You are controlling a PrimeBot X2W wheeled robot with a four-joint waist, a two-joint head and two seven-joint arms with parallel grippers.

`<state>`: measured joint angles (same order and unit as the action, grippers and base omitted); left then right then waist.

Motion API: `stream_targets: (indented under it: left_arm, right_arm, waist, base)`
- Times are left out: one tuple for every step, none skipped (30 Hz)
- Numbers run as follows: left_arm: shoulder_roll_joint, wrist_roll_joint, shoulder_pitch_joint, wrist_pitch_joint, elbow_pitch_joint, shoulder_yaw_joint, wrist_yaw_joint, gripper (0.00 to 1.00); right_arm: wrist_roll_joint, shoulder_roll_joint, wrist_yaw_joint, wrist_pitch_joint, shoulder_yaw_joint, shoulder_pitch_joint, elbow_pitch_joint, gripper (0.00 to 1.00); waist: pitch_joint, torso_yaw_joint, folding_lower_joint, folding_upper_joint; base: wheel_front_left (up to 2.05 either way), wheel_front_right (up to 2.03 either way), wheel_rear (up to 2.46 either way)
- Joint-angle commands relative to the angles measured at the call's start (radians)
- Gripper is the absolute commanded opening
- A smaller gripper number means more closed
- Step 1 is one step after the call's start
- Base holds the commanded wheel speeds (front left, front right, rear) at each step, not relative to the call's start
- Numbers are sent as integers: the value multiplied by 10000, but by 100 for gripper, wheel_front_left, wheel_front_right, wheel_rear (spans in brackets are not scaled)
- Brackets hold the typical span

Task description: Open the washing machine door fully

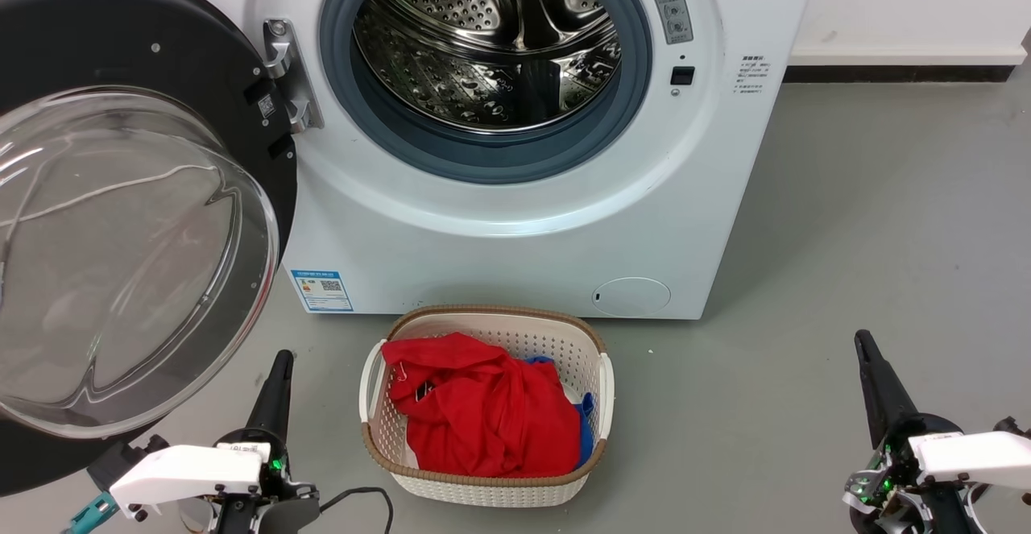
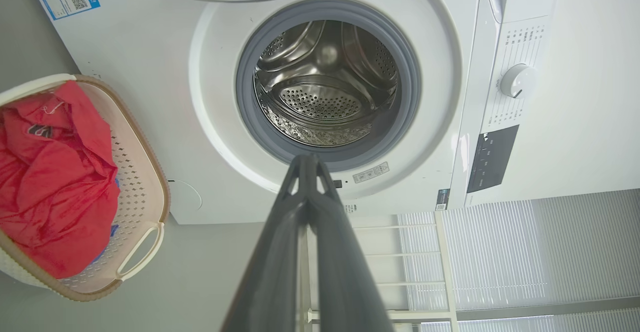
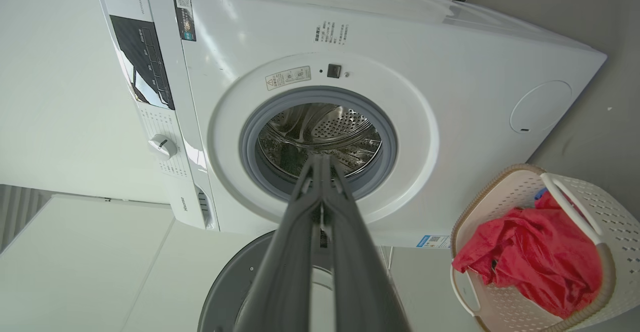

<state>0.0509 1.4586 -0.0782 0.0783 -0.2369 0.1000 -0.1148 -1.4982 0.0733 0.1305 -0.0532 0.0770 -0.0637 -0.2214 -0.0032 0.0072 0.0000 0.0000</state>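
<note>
Trouble most likely comes from your left pincer (image 1: pixel 281 363), whose fingers are pressed together and hold nothing. It sits low at the left, just beside the lower rim of the washing machine door (image 1: pixel 137 26). The door is swung wide to the robot's left on its hinge (image 1: pixel 286 75), with its glass bowl (image 1: pixel 129 260) bulging toward the head camera. Raise that arm carelessly and you probably strike the bowl or the black rim. That could knock the door back toward the washing machine (image 1: pixel 499 236) and undo the opening. I cannot tell whether the hinge is at its stop. If you push for more travel, push gently, since forcing past the stop would strain the hinge.

Your right pincer (image 1: pixel 863 345) is also pressed together and empty. It sits low at the right, well apart from the door, so it poses little risk.

A basket (image 1: pixel 483 311) holding a red cloth (image 1: pixel 483 413) stands on the floor (image 1: pixel 846 236) directly before the machine, between your two pincers. Roll forward and you would likely shove it. A dark cable (image 1: pixel 362 492) loops near the left arm and could snag on a wide sweep. The drum (image 1: pixel 491 43) mouth is unobstructed.
</note>
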Motion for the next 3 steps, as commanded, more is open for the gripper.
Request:
stream_targets:
  left_arm:
    - [0,196,-177,62,4,32,-53,0]
    - [-1,284,-184,82,-4,42,-63,0]
    - [-1,364,-196,103,-12,52,-74,0]
  right_arm:
    - [-197,17,4,-43,19,-242,-21,0]
    - [-269,15,4,-68,23,-258,-29,0]
    - [-342,12,4,-83,24,-266,-44,0]
  waist:
    - [4,-5,0,0]
    - [7,-8,0,0]
    - [10,-12,0,0]
  base:
    - [0,0,0]
    - [0,0,0]
    - [0,0,0]
